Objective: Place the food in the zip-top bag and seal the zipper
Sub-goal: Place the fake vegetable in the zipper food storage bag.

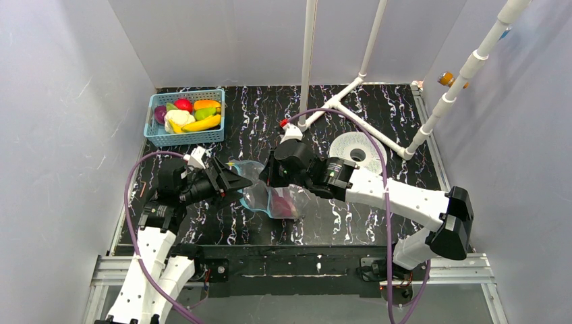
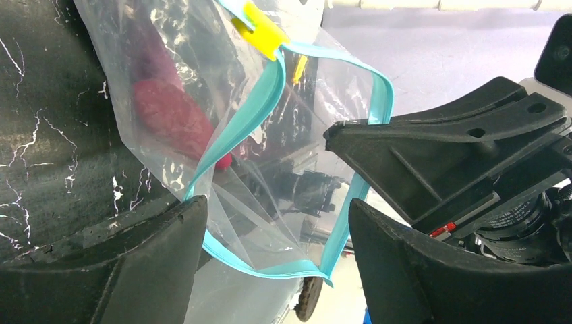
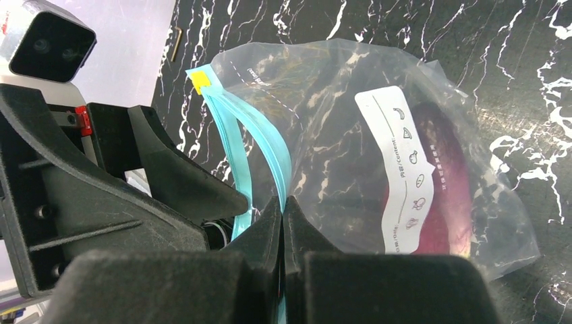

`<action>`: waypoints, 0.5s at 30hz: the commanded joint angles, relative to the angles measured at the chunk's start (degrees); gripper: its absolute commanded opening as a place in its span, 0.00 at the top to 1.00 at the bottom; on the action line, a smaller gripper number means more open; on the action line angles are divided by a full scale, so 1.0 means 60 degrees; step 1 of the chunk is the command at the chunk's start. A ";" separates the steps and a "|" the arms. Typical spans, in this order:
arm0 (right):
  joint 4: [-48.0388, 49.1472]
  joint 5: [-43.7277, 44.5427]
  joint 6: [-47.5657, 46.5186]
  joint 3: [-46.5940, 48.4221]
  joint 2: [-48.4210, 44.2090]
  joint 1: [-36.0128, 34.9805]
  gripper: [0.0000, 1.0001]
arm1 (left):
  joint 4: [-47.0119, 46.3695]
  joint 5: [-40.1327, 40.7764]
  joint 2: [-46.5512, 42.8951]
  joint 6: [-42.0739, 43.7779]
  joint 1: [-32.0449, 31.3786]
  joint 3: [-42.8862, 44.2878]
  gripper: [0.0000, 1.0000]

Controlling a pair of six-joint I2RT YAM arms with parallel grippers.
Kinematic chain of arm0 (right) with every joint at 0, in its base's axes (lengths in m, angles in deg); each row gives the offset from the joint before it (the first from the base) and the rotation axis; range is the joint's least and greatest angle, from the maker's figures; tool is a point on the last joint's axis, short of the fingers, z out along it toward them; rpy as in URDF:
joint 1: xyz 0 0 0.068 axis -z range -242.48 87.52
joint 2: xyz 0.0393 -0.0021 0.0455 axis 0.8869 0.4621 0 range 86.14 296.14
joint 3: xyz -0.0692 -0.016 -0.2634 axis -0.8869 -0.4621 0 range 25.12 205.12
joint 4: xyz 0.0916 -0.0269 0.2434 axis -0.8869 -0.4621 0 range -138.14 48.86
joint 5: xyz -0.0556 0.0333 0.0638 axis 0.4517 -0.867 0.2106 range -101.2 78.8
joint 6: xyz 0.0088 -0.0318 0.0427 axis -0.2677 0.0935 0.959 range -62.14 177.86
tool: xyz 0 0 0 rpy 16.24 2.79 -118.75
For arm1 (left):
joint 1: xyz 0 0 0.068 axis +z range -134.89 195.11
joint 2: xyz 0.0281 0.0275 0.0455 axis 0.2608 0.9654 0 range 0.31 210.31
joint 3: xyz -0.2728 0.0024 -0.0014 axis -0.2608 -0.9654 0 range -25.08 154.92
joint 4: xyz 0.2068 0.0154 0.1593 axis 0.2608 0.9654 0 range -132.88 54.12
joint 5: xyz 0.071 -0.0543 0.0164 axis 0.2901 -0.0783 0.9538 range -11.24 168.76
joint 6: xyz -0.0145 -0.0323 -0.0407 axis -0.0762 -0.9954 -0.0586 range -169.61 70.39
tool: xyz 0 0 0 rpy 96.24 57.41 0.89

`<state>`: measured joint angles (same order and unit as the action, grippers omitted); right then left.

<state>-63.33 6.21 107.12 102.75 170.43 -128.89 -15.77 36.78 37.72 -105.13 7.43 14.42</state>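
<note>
The clear zip-top bag [image 1: 266, 196] sat near the middle of the table [image 1: 256, 121], toward its near edge, between the two arms. Its mouth gaped open, and the blue-teal zipper [image 2: 253, 111] parted into two strips that met at a yellow slider [image 2: 260, 30] at one end. One dark red piece of food [image 2: 172, 111] lay inside at the closed end, partly behind a white label [image 3: 398, 175] printed on the plastic.

The right gripper [image 3: 283, 206] had its fingers pressed together on the bag's rim at the teal strip, pinching one side of the mouth. The left gripper [image 2: 276, 209] faced it from the other side with its fingers [image 2: 135, 270] spread wide. The open mouth sat in the gap between them, and they clamped nothing. Whether either finger touched the plastic could not be told.

The rest of the food [image 1: 202, 123], including yellow bananas and red, green, orange, white and purple pieces, lay heaped in a light-blue basket [image 1: 185, 138] at the far left corner of the table, well apart from the bag. A white perforated disc [image 1: 344, 145] lay flat to the right of the bag, just beyond the right arm. It lay beside a white pipe frame [image 1: 364, 125] that rose from the back of the table.
</note>
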 commanded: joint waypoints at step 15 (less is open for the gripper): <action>-0.0117 0.1861 -0.0827 -0.0911 -0.1113 -0.0021 0.99 | 0.2864 0.5810 0.1379 0.3947 -0.0048 0.4066 0.18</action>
<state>-65.13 15.48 102.81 99.12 166.23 -128.89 -0.16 60.12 39.97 -84.46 7.32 38.79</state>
